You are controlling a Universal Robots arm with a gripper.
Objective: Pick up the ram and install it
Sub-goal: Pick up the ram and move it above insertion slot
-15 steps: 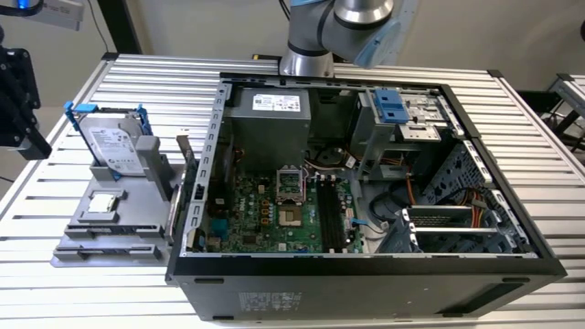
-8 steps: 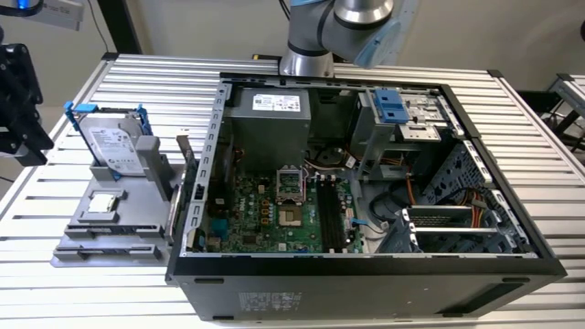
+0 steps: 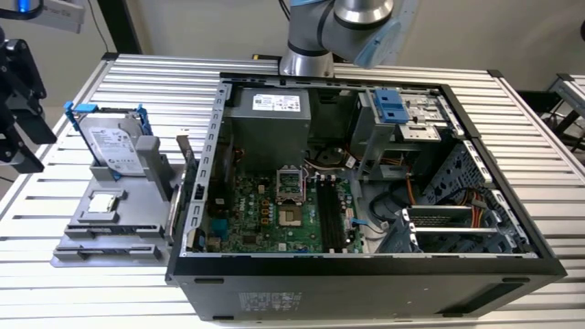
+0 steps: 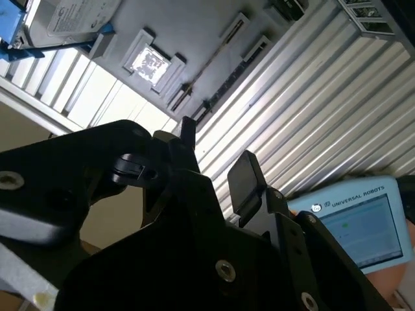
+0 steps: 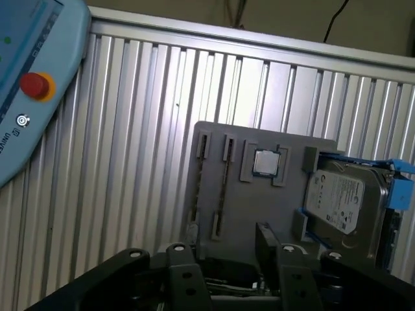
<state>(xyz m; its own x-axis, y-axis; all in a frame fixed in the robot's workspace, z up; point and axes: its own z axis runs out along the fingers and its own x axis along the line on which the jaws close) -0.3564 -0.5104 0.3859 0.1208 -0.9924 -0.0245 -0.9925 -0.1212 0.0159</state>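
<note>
Gripper (image 4: 215, 148) hanging clear of every part, jaws spread wide, gap between the black fingers (image 4: 243, 178) bare in both wrist views. Ram (image 5: 222, 188) not yet picked up: seen edge-on as a thin dark strip, standing in the end slots of the grey holder tray (image 5: 253, 201). On the same tray, small square processor (image 5: 264, 162) just beside the ram, then the silver hard drive (image 5: 343, 201) in its blue bracket on the processor's other side. In the exterior view, tray resting on the slatted metal table (image 3: 137, 75), just to the exterior view's left of the open computer case (image 3: 366, 273), hard drive at the tray's far end, slots at its near end. Inside the case, long black memory slots (image 3: 329, 216) on the green motherboard, well apart from the ram.
</note>
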